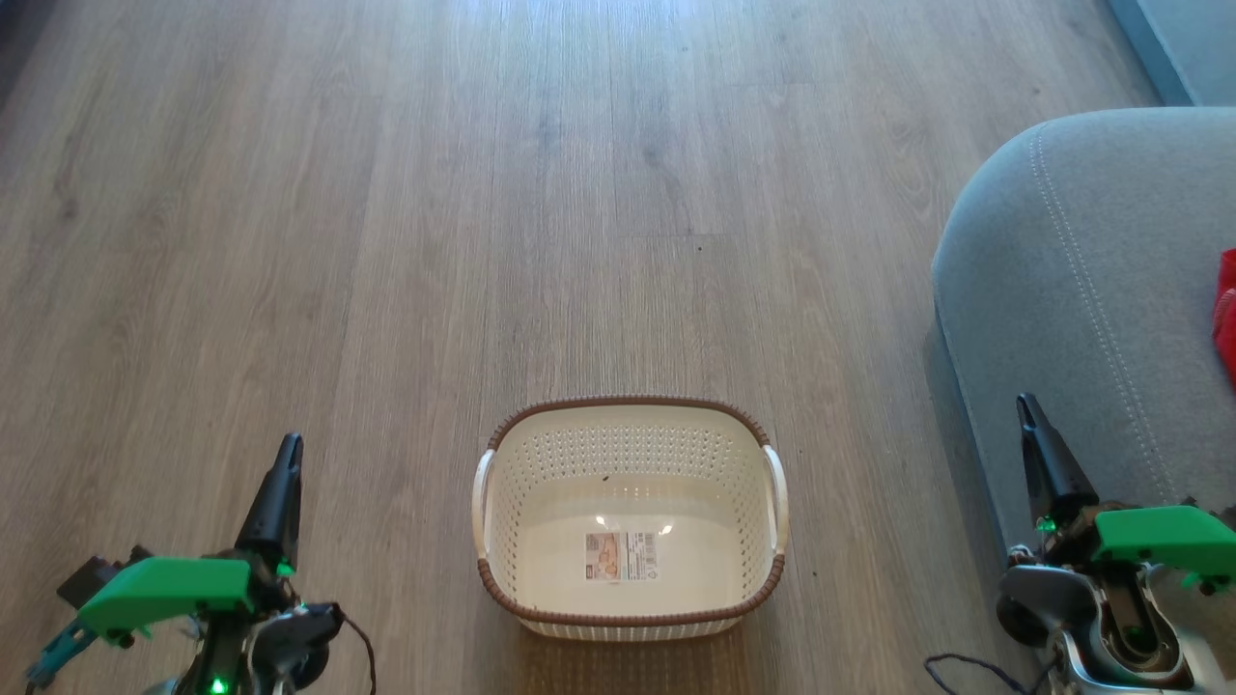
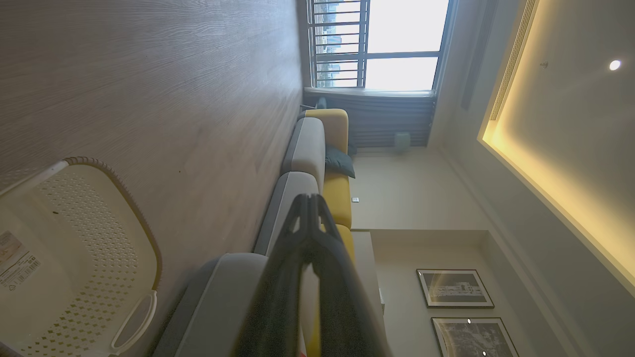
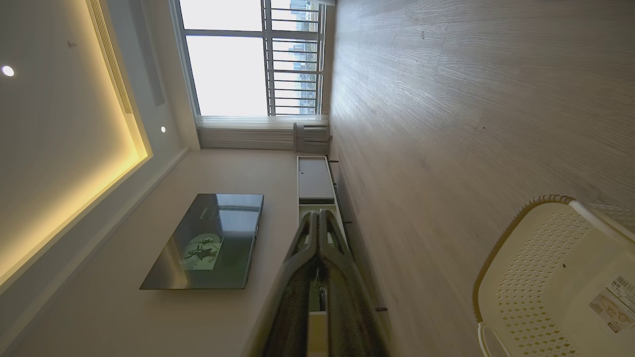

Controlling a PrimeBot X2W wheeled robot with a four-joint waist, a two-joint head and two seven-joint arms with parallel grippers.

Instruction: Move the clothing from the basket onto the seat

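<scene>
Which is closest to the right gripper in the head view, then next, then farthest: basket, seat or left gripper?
1. Seat, just beside the right gripper, on its right.
2. Basket, to its left, mid-view.
3. Left gripper, beyond the basket, far left.

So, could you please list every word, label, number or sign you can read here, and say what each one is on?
Label on the bottom of the basket: print and a barcode, too small to read.
Television on the wall: a small mark on its frame, too blurred to read.
Nothing else bears readable text.
</scene>
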